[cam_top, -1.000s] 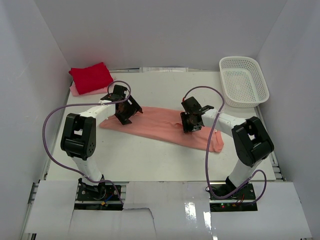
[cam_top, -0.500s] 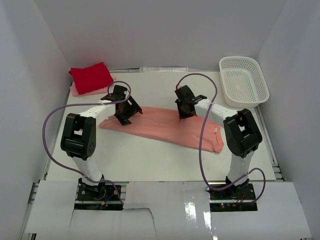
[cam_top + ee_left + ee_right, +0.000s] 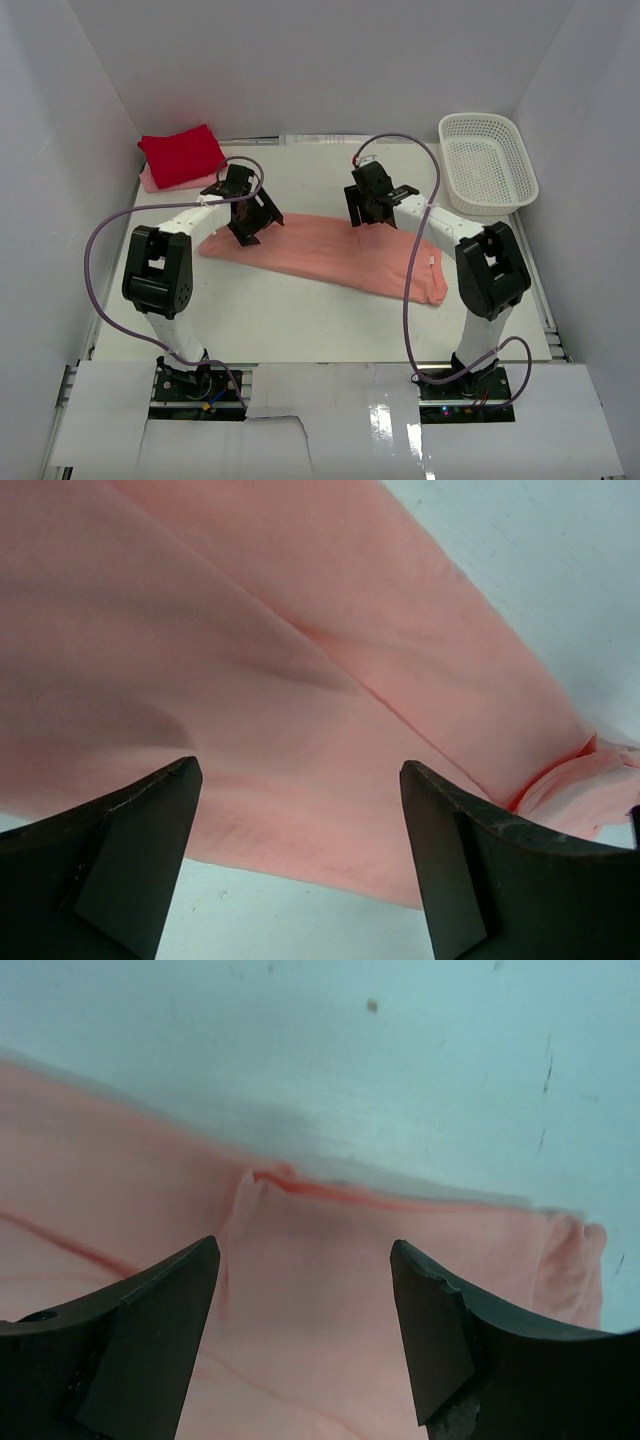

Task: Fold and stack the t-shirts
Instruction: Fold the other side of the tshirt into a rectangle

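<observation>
Salmon-pink t-shirt (image 3: 330,255) is seen in the top external view lying flat across the middle of the table (image 3: 300,320). It is folded lengthwise into a long band that slants from the left arm's side toward the right arm's side. The red t-shirt (image 3: 182,155), already folded, is set on the pale pink t-shirt (image 3: 150,180) in the far left corner, presumably so that the stack is built there. The white basket (image 3: 520,160) is placed at the far right, well apart from the cloth. The left end effector (image 3: 247,220) is held over the band's left end and the right end effector (image 3: 372,205) over its far edge, nearer the middle. This spacing is judged to prepare a two-handed fold.

In the left wrist view, the fingers (image 3: 120,870) are spread wide and nothing is gripped between them. Smooth salmon cloth with one long crease is framed below, and bare table is seen beyond its edges.

In the right wrist view, the jaws are likewise parted and nothing is held. The shirt's far hem, with a small pucker in it, is framed between them, just where the cloth meets bare table. That hem is judged to be the intended pick point, since a pinch there would let the band be lifted and doubled over.
</observation>
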You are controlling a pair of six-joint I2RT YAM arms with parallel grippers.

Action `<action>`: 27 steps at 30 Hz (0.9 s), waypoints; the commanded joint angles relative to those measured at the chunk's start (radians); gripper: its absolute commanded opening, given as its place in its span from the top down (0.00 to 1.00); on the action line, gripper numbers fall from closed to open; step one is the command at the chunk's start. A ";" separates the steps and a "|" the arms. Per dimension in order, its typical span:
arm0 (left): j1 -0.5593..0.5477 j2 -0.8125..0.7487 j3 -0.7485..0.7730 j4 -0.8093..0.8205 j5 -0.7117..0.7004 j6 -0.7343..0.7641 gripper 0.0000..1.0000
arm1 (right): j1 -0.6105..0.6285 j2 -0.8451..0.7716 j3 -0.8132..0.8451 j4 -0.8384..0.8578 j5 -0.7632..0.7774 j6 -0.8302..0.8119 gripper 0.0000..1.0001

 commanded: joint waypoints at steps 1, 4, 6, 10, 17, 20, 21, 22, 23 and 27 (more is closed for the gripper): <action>0.024 -0.006 0.154 -0.048 -0.039 0.114 0.09 | 0.005 -0.173 -0.100 -0.037 -0.049 0.060 0.25; 0.059 0.054 0.308 -0.106 -0.039 0.220 0.09 | 0.003 -0.291 -0.220 -0.100 -0.115 0.128 0.25; 0.075 0.096 0.382 -0.123 -0.030 0.271 0.09 | 0.003 -0.368 -0.294 -0.149 -0.128 0.162 0.24; 0.076 0.138 0.514 -0.096 0.015 0.389 0.07 | 0.005 -0.459 -0.391 -0.184 -0.154 0.218 0.25; 0.076 0.239 0.545 -0.091 0.068 0.499 0.23 | 0.006 -0.483 -0.472 -0.226 -0.117 0.260 0.85; 0.076 0.242 0.510 -0.092 0.110 0.485 0.26 | 0.005 -0.477 -0.509 -0.217 -0.115 0.274 0.82; 0.075 0.241 0.482 -0.091 0.118 0.473 0.25 | 0.005 -0.473 -0.515 -0.214 -0.119 0.284 0.82; 0.075 0.238 0.467 -0.091 0.124 0.468 0.25 | 0.005 -0.467 -0.523 -0.211 -0.131 0.289 0.82; 0.073 0.229 0.435 -0.083 0.128 0.463 0.25 | 0.005 -0.454 -0.538 -0.195 -0.137 0.295 0.82; 0.070 0.210 0.378 -0.068 0.133 0.471 0.25 | 0.005 -0.408 -0.553 -0.169 -0.155 0.306 0.82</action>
